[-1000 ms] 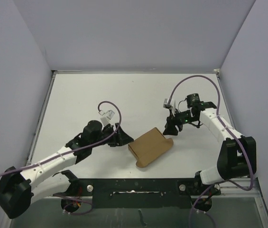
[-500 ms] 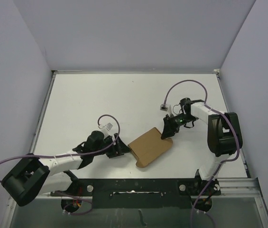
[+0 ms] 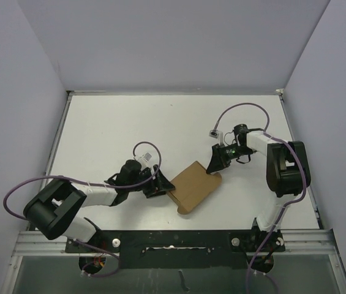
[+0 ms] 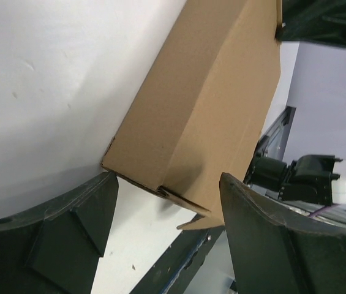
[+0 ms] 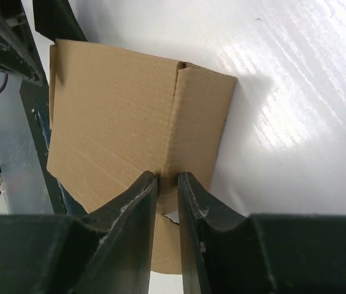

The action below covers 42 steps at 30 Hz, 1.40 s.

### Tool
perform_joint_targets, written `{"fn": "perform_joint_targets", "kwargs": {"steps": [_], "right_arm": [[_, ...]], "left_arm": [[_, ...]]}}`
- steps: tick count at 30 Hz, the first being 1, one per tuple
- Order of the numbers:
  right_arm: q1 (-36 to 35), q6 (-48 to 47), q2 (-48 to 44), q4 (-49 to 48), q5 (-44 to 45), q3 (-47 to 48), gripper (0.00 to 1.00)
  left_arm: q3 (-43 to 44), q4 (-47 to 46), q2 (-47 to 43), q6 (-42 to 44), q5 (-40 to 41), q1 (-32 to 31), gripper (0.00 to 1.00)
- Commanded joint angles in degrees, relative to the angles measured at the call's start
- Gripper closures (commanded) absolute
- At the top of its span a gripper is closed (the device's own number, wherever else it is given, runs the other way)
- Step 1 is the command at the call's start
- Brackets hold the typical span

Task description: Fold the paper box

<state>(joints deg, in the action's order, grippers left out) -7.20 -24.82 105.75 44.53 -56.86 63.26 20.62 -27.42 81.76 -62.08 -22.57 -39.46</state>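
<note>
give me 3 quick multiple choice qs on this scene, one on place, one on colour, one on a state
1. Where is the paper box?
A) between the left gripper and the right gripper
B) far left corner
C) held in the air

2. What colour is it?
A) white
B) red
C) brown

3. The left gripper is:
A) shut on the box
B) open
C) out of view

Answers: 1 A, a gripper sits at each end of it; 2 C, plain brown cardboard; 3 B, its jaws stand wide apart at the box's corner.
</note>
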Motion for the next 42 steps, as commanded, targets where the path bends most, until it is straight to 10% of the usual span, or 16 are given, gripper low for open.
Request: {"fn": "perform_joint_targets", "kwargs": {"steps": [1, 16, 20, 23, 42], "right_arm": [[-0.24, 1.04, -1.46, -1.92, -1.89, 1.77, 0.74], [5.66, -4.07, -20.71, -9.83, -3.23, -6.35, 0.27], [5.90, 2.67, -11.65, -7.97, -7.18, -3.18, 0.31], [6.03, 10.25, -7.79, -11.45, -3.56, -3.15, 0.33], [5.32, 15.20, 3.62, -10.10, -7.56, -0.84, 0.58]], "left_arm": [[5.95, -5.10, 3.39, 2.23, -3.42, 3.84, 0.35], [10.30, 10.02, -4.66, 14.91, -1.44, 11.22, 0.32], [4.81, 8.47, -13.76, 16.53, 1.81, 11.16, 0.26], [-0.98, 2.46, -17.73, 14.71, 2.56, 11.56, 0.03], [-4.63, -6.52, -8.90, -0.76, 5.31, 4.00, 0.03]]}}
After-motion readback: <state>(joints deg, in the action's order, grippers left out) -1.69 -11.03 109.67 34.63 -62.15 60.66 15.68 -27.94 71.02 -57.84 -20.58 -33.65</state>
